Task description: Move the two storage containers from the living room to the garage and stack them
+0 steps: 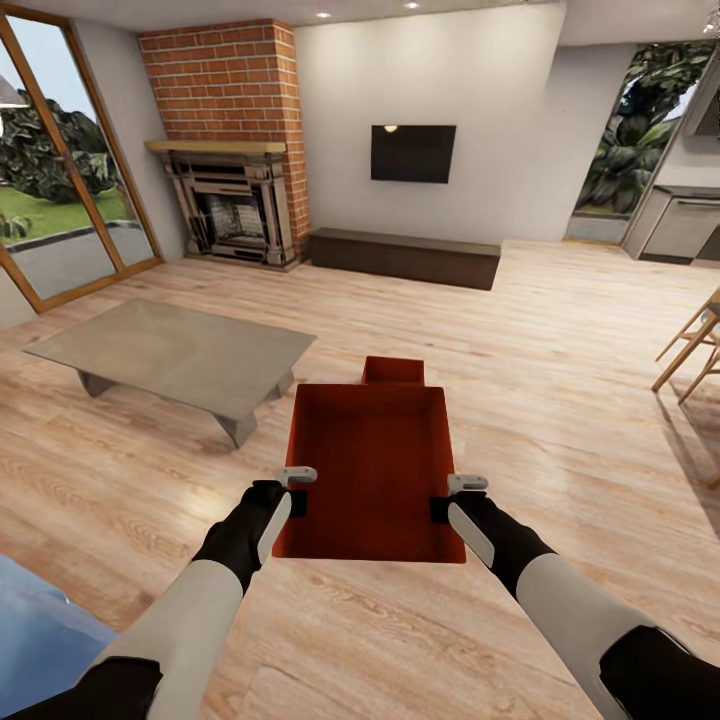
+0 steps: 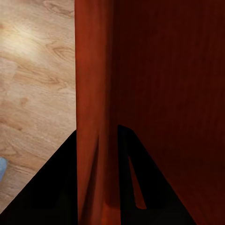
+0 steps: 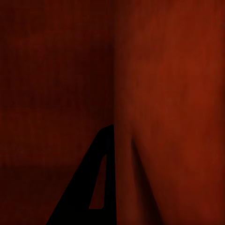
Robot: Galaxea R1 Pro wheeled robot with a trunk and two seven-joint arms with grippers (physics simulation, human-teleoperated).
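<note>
Left claw (image 1: 297,490) is clamped on the left wall of the near storage container (image 1: 375,480), and the right claw (image 1: 452,497) is pinching the opposite wall, so the box sits right between them, held up over the wood-plank floor (image 1: 560,380). The second storage container (image 1: 394,371) pokes out just beyond the held one, farther from both claws. A low grey table (image 1: 170,352) stands off beyond the left claw.

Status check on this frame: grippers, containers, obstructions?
Left gripper and right gripper clamp near container's side walls. Second container behind it on wood floor. Grey table front-left.
</note>
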